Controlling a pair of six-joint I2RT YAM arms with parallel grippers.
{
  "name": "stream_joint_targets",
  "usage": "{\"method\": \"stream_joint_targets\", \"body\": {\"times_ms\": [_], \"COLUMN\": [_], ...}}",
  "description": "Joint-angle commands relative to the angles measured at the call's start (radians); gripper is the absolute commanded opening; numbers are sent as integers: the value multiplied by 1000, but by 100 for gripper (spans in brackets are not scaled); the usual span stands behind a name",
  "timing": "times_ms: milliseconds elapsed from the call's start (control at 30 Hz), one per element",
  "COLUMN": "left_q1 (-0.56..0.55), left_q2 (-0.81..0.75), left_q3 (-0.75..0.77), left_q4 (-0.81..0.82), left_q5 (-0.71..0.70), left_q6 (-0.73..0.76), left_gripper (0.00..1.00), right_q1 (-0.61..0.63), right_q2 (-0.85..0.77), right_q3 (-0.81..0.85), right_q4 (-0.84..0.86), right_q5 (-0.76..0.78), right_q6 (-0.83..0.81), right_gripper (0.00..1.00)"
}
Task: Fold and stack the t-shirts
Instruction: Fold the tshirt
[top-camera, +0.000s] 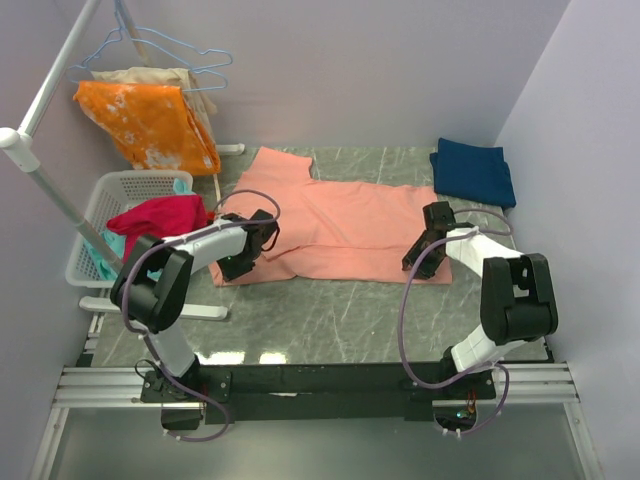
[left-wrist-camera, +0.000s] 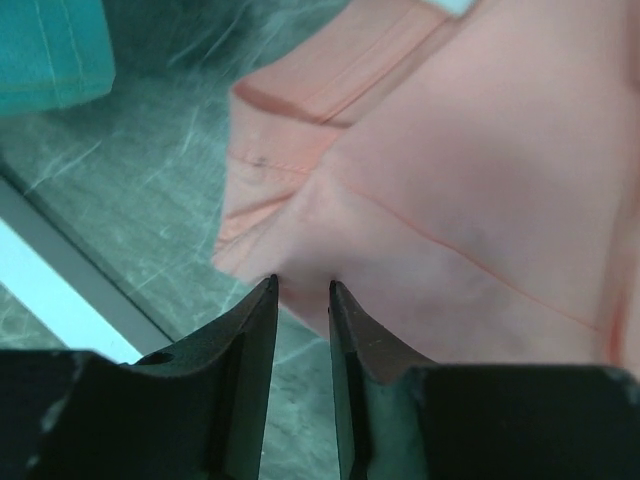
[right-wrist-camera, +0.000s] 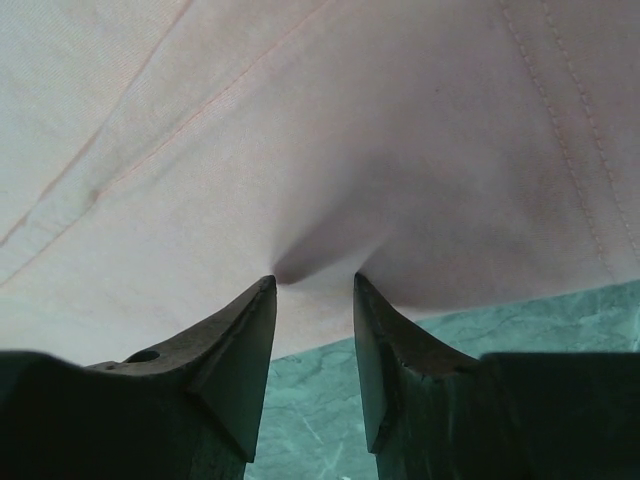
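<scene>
A salmon-pink t-shirt (top-camera: 350, 225) lies spread flat across the middle of the green marble table. My left gripper (top-camera: 240, 262) sits at its near-left corner, by the sleeve. In the left wrist view the jaws (left-wrist-camera: 302, 285) stand narrow, with the pink cloth (left-wrist-camera: 450, 180) lying beneath the tips. My right gripper (top-camera: 412, 262) is at the shirt's near-right hem. Its jaws (right-wrist-camera: 314, 280) stand a little wider, and the pink fabric (right-wrist-camera: 300, 130) lies under the open tips. A dark navy t-shirt (top-camera: 473, 172) lies folded at the back right.
A white laundry basket (top-camera: 95, 215) stands left of the table with a magenta-red garment (top-camera: 160, 215) and teal cloth (left-wrist-camera: 50, 50) in it. An orange blotched cloth (top-camera: 150, 125) and hangers (top-camera: 170, 50) hang on the rack behind. A white pole (top-camera: 45, 190) slants across the left side.
</scene>
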Motion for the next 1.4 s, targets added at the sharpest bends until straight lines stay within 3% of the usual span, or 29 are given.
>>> {"method": "stream_joint_targets", "body": {"times_ms": [0, 433, 800, 1200, 1367], "left_q1": [4, 6, 3, 3, 1], "left_q2": [45, 79, -16, -258, -324], "left_q3": [-14, -67, -107, 55, 69], "left_q4": [-89, -170, -210, -321, -211], "left_q5": [-38, -18, 6, -60, 15], "left_q6": [-66, -145, -169, -143, -40], "left_gripper": [32, 35, 33, 36, 35], "right_q1": [-26, -90, -192, -193, -187], "right_q2": [35, -29, -70, -345, -449], "right_q3": [-49, -103, -143, -81, -23], "right_q4": [-78, -168, -199, -317, -311], "right_q5": [74, 132, 134, 247, 189], "right_q6": [8, -12, -39, 8, -27], "right_gripper": [44, 38, 29, 29, 34]}}
